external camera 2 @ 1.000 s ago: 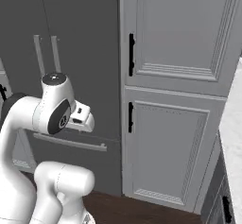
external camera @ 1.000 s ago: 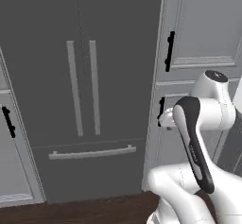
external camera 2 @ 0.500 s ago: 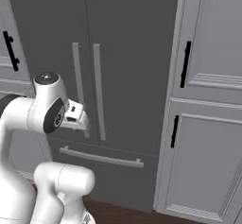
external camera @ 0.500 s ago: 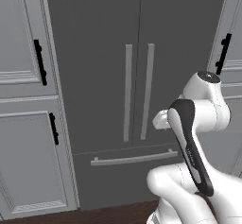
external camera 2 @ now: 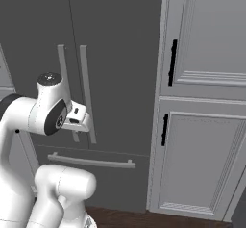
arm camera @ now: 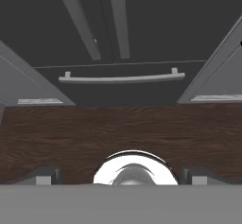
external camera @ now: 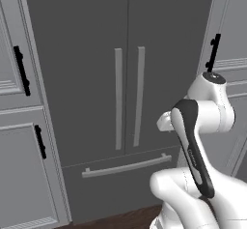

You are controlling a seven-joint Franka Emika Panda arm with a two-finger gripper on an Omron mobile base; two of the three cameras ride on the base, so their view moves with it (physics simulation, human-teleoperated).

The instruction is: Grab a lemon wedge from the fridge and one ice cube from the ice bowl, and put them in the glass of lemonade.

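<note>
Left base view: the fridge [external camera: 128, 78] sits pretty much dead centre, both doors shut, the two long bar handles [external camera: 128, 97] side by side at the seam and the bottom drawer handle [external camera: 126, 165] below them. Paneled grey cabinets [external camera: 19, 126] with black handles flank it on both sides. The arm is folded up at lower right, hand pointing downward, nowhere near the handles.

Right base view: same story from the other side. The fridge [external camera 2: 110, 39] is on the left, closed, with the cabinets [external camera 2: 206, 102] to its right. The arm's elbow and wrist hang just in front of the door handles [external camera 2: 77, 92] but nothing is touching.

Hand view: the camera looks down along the gripper [arm camera: 118, 175] at dark wood floor [arm camera: 118, 128], with the drawer handle [arm camera: 120, 78] and the bottoms of the door bars further up. The two fingertips [arm camera: 45, 176] sit way apart at the bottom corners, so the jaws are wide open and empty.

So I'd say we're at the very first step: lined up at the fridge, door not opened yet. The lemon wedge is presumably inside, so can't see it. Next move calls for lifting the hand, turning it toward one door bar, closing on it and pulling the door out in an arc.
</note>
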